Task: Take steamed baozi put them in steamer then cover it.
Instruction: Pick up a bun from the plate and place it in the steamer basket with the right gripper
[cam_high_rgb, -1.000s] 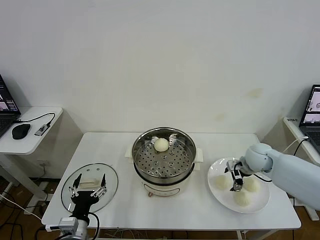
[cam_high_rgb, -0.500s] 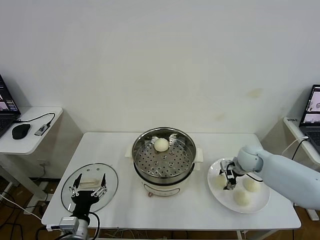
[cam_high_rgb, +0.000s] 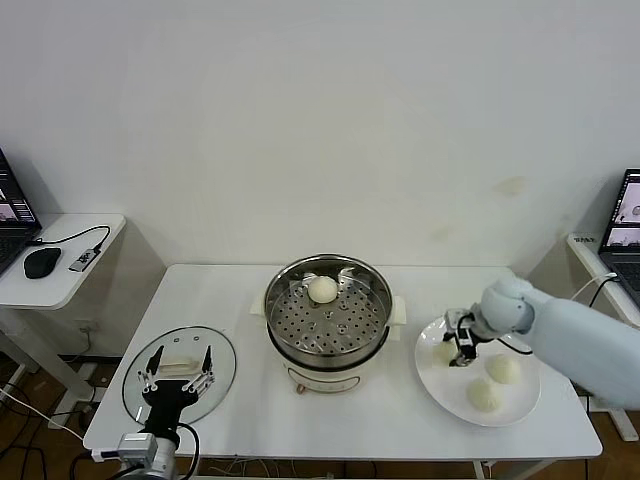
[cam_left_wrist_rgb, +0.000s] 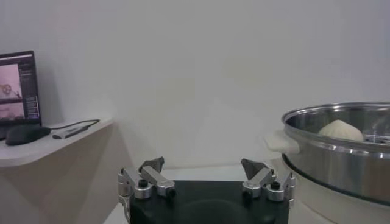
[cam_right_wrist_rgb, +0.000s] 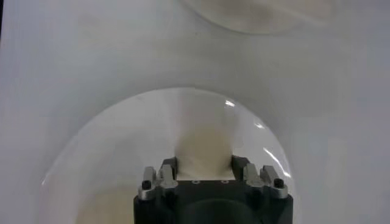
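Pinching a bun (cam_right_wrist_rgb: 204, 149) across its sides, the right tool (cam_high_rgb: 462, 350) sits at ten o'clock on the plate (cam_high_rgb: 445, 385); soft, light dough probably dents, so grip gently at its widest. Two buns (cam_high_rgb: 487, 395) wait there, one in the steamer (cam_high_rgb: 290, 335) at twelve o'clock. Left tool (cam_high_rgb: 176, 382) hangs spread above the lid (cam_high_rgb: 220, 350) on the desk (cam_high_rgb: 330, 420)

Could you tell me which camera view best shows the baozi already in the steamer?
The head view: the baozi lies whole on the steamer tray. The left wrist view shows only its top above the rim; the right wrist view misses it.
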